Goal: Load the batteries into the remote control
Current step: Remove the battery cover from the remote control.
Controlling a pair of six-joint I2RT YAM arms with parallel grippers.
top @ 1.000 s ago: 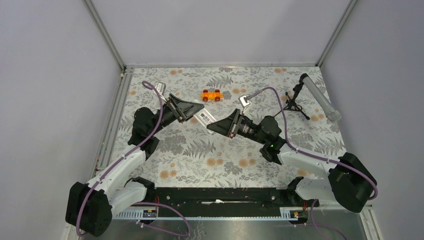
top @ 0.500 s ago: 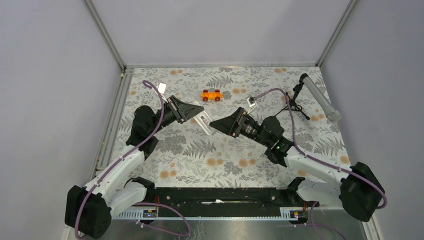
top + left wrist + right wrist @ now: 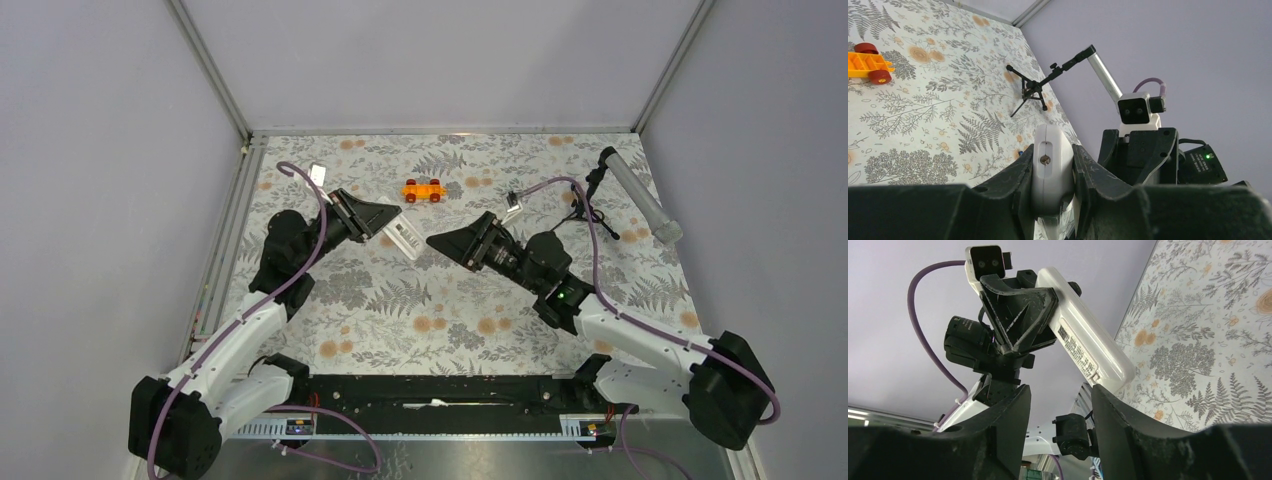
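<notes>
My left gripper (image 3: 392, 216) is shut on one end of the white remote control (image 3: 407, 240) and holds it above the table, free end slanting down toward the right arm. In the left wrist view the remote (image 3: 1050, 172) sits edge-on between the fingers (image 3: 1018, 175). My right gripper (image 3: 436, 243) is open and empty, its tips just right of the remote's free end. In the right wrist view the remote (image 3: 1088, 345) shows its labelled side above my open fingers (image 3: 1120, 425). A tiny blue speck (image 3: 1020, 151) lies on the table; I cannot tell whether it is a battery.
An orange toy car (image 3: 422, 190) sits at the back middle, and also shows in the left wrist view (image 3: 865, 62). A grey tube on a black tripod (image 3: 640, 195) stands at the back right. The floral mat (image 3: 400, 320) covers the table inside the walls.
My right gripper has drawn slightly right and back from the remote's free end as the right arm swung. My left gripper has kept hold of the remote and shifted a little.
</notes>
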